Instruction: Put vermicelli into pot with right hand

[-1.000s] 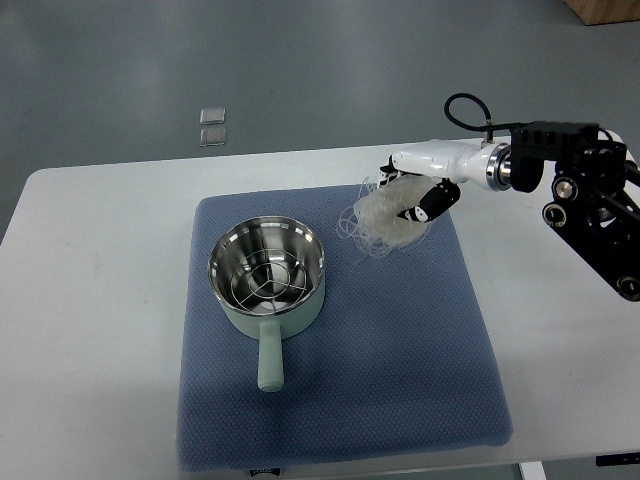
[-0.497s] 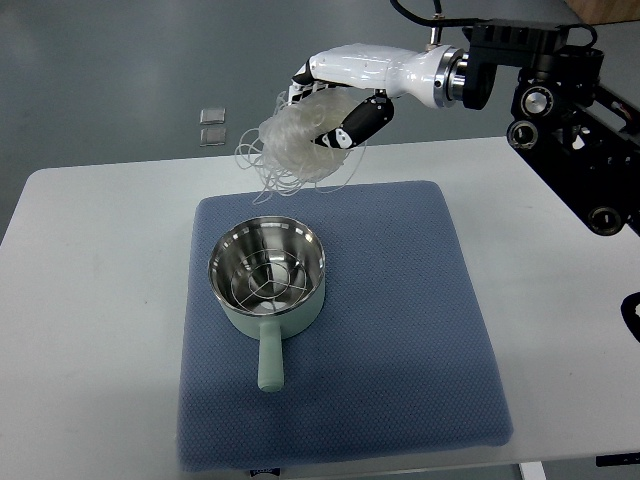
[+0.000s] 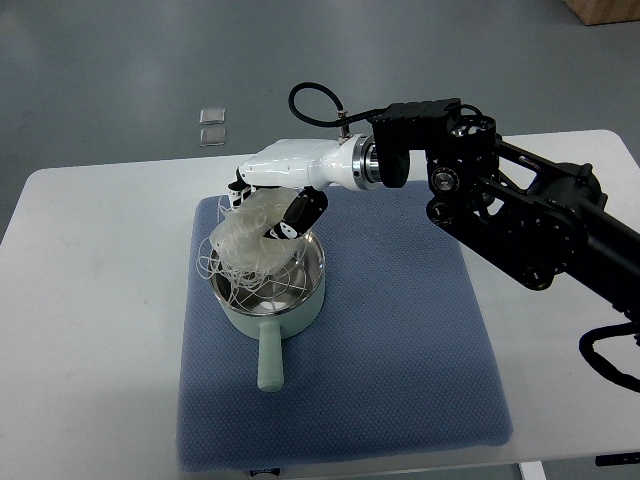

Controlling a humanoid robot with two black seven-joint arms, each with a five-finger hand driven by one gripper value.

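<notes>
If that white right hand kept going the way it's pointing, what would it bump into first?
Most likely the pot: the right hand points left and downward, holding the vermicelli over the pot's left rim. Loose strands already drape there; depth is hard to judge from above.

Vermicelli [image 3: 248, 238] in the right hand [image 3: 272, 200] hangs over the pot [image 3: 268, 300].

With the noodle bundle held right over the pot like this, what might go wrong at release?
Loose strands of the vermicelli already hang over the left rim of the pot; on release, some may land on the blue mat instead of inside. The right robot hand sits low over the rim, so strands caught on its fingers might drag back out, or nudge the light pot.
</notes>
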